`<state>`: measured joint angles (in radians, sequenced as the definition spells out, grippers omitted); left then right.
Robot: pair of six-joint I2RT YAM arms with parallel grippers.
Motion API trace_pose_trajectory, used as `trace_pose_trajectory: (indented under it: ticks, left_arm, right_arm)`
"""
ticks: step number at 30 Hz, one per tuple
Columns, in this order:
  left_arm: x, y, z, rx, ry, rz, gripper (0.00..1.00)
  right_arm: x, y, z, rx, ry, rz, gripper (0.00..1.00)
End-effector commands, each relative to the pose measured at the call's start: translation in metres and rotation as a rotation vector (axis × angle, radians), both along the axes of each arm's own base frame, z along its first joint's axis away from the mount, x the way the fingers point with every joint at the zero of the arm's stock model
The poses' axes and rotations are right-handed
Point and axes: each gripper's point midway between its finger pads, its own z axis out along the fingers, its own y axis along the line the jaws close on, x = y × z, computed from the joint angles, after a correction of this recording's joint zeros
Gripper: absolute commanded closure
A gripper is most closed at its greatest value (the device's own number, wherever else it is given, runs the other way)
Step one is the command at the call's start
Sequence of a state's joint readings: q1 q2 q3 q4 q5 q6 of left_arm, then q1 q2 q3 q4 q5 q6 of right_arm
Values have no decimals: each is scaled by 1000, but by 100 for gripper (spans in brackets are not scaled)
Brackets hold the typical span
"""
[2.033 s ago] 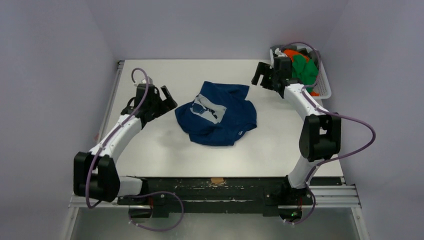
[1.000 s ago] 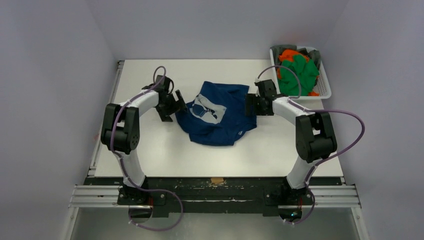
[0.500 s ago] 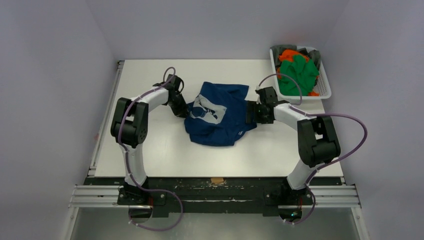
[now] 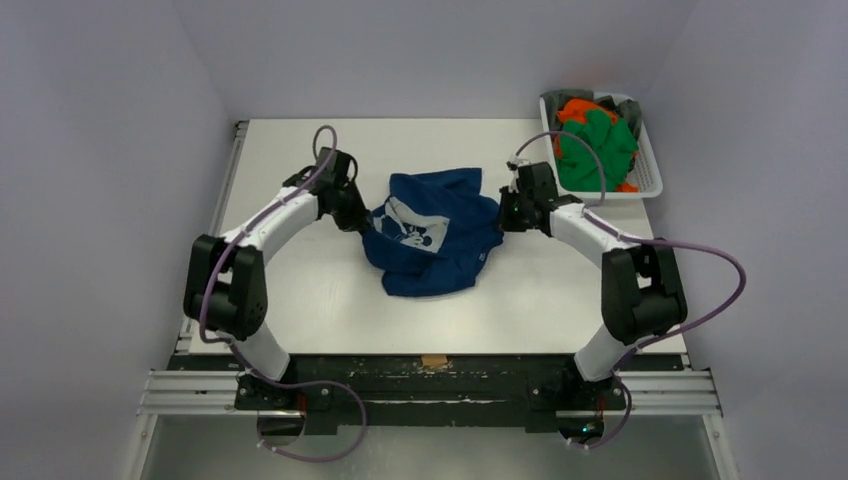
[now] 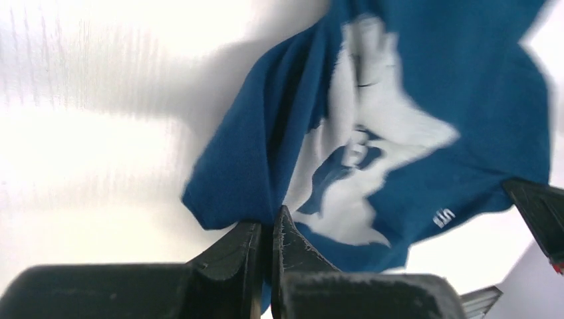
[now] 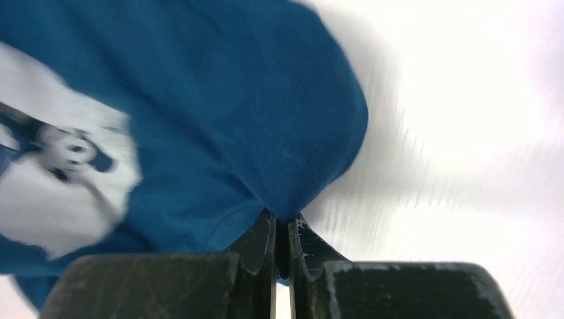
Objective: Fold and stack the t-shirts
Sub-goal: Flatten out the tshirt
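Gripping the blue t-shirt point(image 4: 435, 245) at opposite edges, both arms sit differently than half a second ago. The left gripper point(image 4: 361, 222) has the shirt's left edge and the right gripper point(image 4: 503, 214) its right edge. The left arm's elbow has swung outward toward the desk's point(image 4: 300, 300) left side, and the right gripper has moved a little farther from the bases. The shirt, which lay broader and flatter before, is now more bunched and narrower, gathered between the two grippers near the middle of the desk, with its white print facing up.

The top view alone shows the white basket point(image 4: 652, 178) at the far right corner, holding green and orange clothes point(image 4: 597, 148) well apart from the shirt. The wrist views show the grip itself more closely. The left wrist view has the fingers pressed nearly together on a fold of blue cloth just beside the white print, with a small white logo near the hem. The right wrist view has the fingers pinched tight on a rounded blue fold, the print blurred off to the left.
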<state>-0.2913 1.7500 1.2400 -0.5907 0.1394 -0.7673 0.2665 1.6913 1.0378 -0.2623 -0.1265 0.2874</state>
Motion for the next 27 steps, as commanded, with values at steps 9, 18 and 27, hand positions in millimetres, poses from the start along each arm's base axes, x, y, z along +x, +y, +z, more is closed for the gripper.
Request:
trace_pose_trajectory:
  ticks: [9,18,27]
  left_arm:
    - [8,14,257,-55,-775,-49,100]
    - [-33,50,377,-12,-1166,23,100]
    - [-97,73,434,7,-1378,22,100]
  right_arm:
    - [45,0,304,147,-814,-30,100]
    - [19,-5,427,162,-1119,27,100]
    - [-15,-2,474,184,-1218,102,100]
